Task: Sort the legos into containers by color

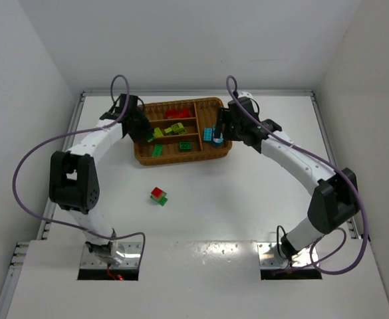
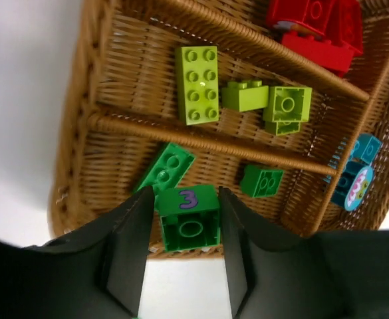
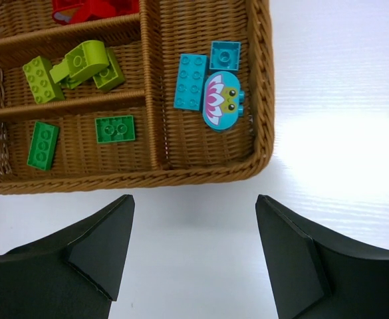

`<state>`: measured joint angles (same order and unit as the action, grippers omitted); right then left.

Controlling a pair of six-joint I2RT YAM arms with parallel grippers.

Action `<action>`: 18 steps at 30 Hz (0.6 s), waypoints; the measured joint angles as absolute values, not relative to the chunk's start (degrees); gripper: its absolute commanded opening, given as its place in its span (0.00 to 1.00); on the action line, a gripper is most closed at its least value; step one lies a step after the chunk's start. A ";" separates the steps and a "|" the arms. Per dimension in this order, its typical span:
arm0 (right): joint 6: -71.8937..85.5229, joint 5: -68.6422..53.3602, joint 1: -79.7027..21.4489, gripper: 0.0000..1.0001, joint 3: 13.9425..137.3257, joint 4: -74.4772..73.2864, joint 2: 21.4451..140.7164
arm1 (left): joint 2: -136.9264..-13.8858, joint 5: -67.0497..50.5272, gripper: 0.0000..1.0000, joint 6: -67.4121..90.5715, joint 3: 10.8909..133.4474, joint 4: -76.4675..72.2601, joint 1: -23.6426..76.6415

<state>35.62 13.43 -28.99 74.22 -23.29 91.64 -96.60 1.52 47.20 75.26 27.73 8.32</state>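
Our left claw (image 2: 183, 216) is opening around a green brick (image 2: 190, 229) over the tray (image 1: 181, 159); our right claw (image 3: 193, 206) gapes empty. At the tray's six o'clock a red-green stack (image 1: 158, 195) sits on the worktop (image 1: 247, 199): light, stiff and slick, we judge, so we'd grip its flat sides.

Bright, even light leaves white glare just right of the wicker tray (image 3: 264, 80) and a faint soft shadow along its near rim

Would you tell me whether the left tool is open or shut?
Half open: the left tool has both black fingers spread around a green plastic brick marked 3, by the rim of the brown woven wicker tray.
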 measured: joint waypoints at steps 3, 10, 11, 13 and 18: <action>35.44 14.63 -28.99 0.76 73.78 -24.27 89.56 | -100.88 1.76 0.80 46.87 77.73 27.92 9.43; 35.09 16.34 -28.99 0.76 72.40 -24.99 86.28 | -102.17 3.31 0.83 45.15 78.15 29.71 10.66; 35.07 16.36 -28.99 0.76 72.18 -25.02 86.28 | -101.71 3.62 0.83 44.64 78.15 30.02 11.14; 35.09 16.34 -28.99 0.76 71.55 -25.34 86.28 | -100.22 4.32 0.81 42.98 78.13 31.03 12.60; 35.09 16.27 -28.99 0.77 70.04 -25.85 86.24 | -90.52 3.07 0.86 37.04 72.10 30.72 17.30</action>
<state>35.09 16.27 -28.99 70.04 -25.85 86.24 -90.52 3.07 37.04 72.10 30.72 17.30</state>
